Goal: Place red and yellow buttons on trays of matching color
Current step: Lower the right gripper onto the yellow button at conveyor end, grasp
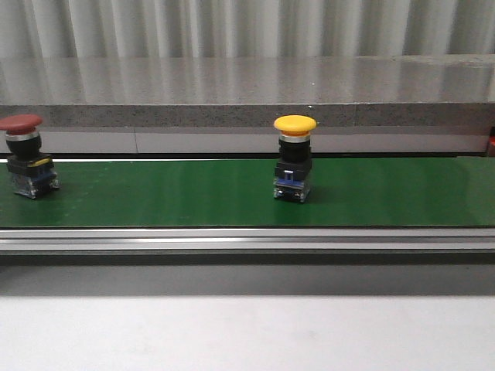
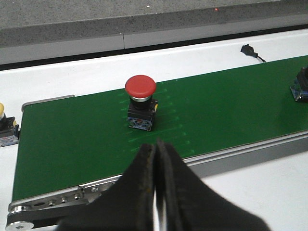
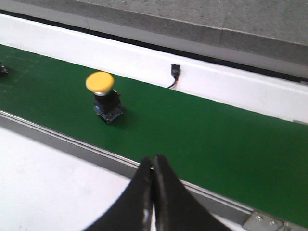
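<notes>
- At the far left of the front view, the red button (image 1: 25, 154) is seen standing upright on the green belt (image 1: 193, 197), partly cut by the frame edge.
- In the left wrist view, the same red button is shown near the middle of the frame, with the left gripper (image 2: 156, 159) at the bottom, reaching past the belt's metal rail (image 2: 231, 156) and apart from the button.
- The left gripper's fingers are pressed together with nothing between them.
- A second yellow-capped button (image 2: 6, 127) is partly seen at the left edge of that view, just off the end of the belt.
- Slightly right of centre in the front view, the yellow button (image 1: 294, 158) is seen upright on the belt, well apart from the red one.
- In the right wrist view, the yellow button is placed in the upper left, and the right gripper (image 3: 153, 171) at the bottom is closed and empty, away from the button.
- No trays are visible in any view, so their place cannot be told.
- Neither button is judged to be grasped or delivered; both picks and both placements appear to remain.
</notes>
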Robot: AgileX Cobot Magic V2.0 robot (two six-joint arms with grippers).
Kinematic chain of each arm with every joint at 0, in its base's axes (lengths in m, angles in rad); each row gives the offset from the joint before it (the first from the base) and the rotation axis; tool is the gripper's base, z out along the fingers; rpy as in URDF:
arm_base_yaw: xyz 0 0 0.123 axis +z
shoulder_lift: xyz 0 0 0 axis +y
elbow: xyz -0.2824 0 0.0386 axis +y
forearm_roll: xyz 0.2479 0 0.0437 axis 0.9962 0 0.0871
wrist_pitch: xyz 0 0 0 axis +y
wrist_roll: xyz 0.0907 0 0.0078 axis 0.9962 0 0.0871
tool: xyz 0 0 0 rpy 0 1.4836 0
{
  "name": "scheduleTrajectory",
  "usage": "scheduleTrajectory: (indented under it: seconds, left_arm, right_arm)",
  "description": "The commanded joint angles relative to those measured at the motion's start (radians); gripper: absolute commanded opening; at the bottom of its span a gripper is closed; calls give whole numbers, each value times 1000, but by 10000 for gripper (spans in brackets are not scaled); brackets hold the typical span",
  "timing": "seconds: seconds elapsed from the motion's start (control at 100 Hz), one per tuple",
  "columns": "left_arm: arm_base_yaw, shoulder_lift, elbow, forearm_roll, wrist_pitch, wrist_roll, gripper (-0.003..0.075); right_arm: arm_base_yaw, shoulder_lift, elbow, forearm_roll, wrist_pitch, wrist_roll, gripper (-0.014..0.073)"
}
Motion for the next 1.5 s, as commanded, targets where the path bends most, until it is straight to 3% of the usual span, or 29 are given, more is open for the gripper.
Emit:
scheduleTrajectory:
  seconds: [0.0, 0.12, 0.19, 0.26, 0.43, 0.52, 0.99, 1.19, 1.26, 1.43, 1.49]
  left_arm:
    - [-8, 2, -26, -18, -69, -1, -20]
    - [-8, 2, -26, -18, -71, -1, -20]
    - [-8, 2, -26, -18, -71, -1, -20]
    - [-8, 2, -26, -18, -71, -1, -20]
    - [-8, 2, -26, -18, -71, -1, -20]
    - [-8, 2, -26, -18, -71, -1, -20]
    - [-8, 2, -26, -18, -71, -1, -20]
    - [-8, 2, -26, -18, -71, -1, -20]
    - [-8, 2, -26, -18, -71, -1, -20]
    - [-8, 2, -26, -18, -71, -1, -20]
    - [-8, 2, -26, -18, -71, -1, -20]
  right_arm:
    - [27, 109, -112, 13, -51, 3, -66]
    - [29, 260, -229, 14, 2, 3, -63]
    - [32, 347, -301, 16, 53, 3, -18]
    - [35, 433, -368, 19, 100, 3, 100]
    - [35, 606, -497, 23, 187, 3, 491]
    - [35, 683, -550, 23, 227, 3, 563]
    - [35, 1035, -752, 49, 459, 3, 562]
    - [32, 1147, -791, 43, 408, 3, 549]
    - [32, 1171, -791, 39, 396, 3, 483]
    - [32, 1186, -791, 32, 395, 3, 162]
    - [32, 1181, -791, 32, 391, 3, 111]
